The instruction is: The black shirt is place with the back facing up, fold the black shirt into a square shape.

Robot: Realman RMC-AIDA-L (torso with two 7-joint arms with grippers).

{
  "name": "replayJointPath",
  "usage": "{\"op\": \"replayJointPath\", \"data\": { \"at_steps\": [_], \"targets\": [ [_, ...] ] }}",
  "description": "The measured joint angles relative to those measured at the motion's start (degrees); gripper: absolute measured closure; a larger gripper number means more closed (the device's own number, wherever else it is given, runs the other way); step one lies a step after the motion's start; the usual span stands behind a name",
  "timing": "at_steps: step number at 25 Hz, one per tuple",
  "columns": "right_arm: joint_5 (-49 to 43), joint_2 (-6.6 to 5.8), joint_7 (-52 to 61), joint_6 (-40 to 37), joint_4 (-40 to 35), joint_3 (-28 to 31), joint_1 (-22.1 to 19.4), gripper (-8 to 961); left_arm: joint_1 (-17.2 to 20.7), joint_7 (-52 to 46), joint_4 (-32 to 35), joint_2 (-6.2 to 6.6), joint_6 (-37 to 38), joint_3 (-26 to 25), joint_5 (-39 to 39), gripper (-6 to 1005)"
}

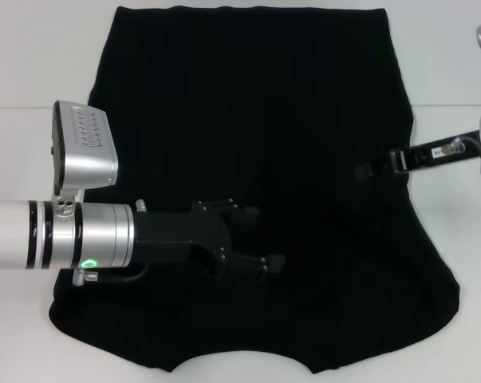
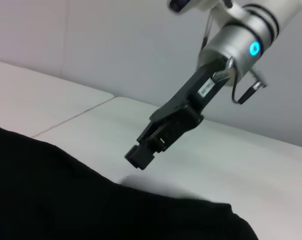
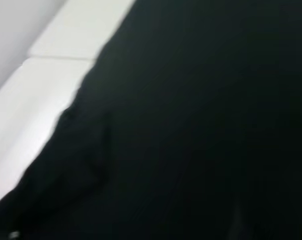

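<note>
Over the shirt: both arms are in from the sides, left claw (image 1: 256, 239) well inside the cloth near the neckline end, right claw (image 1: 372, 169) just inside the cloth's right edge.
Shirt: black shirt (image 1: 256, 120) lies spread on the white table (image 1: 25, 152), plain side up, no lettering showing; neckline curve at the end nearest the robot, straight hem at the far end.
Fold state: sleeves seem already tucked in or hidden; outline reads as one broad panel, wider toward the neckline end. Judged early to midway, no square yet.
Left claw: fingers spread apart, low over the cloth, nothing between them that I can make out.
Right claw: seen from the left wrist camera (image 2: 140, 156) it hangs just above the shirt's edge; black fingers against black cloth, nearly pressed together.
Step in hand (judgement): taking hold of the shirt for the next fold, probably a side edge carried toward the middle.
How to do it well: pinch only the top layer at the edge, not a bunch; lift low so the rest stays flat; move both claws at matched height and pace so the crease runs straight, parallel to the shirt's long axis.
Risk: soft cloth drags and wrinkles if pulled sideways before it is lifted.
</note>
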Motion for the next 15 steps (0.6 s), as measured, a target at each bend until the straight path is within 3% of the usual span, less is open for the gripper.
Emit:
{"op": "replayJointPath", "data": {
  "at_steps": [5,10,15],
  "targets": [
    [0.27,0.39,0.31,0.53,-1.52,0.47,0.4,829,-0.08,-0.02,-0.15,0.1,-1.09,-0.5,-0.36,64],
    [0.31,-0.13,0.58,2.07,-1.54,0.61,-0.03,600,-0.05,-0.18,-0.23,0.5,-1.23,-3.12,-0.62,68],
    [0.37,-0.97,1.0,1.75,-1.54,0.67,-1.4,427,0.04,-4.17,0.2,1.71,-1.16,-5.03,-0.6,71]
  ]
}}
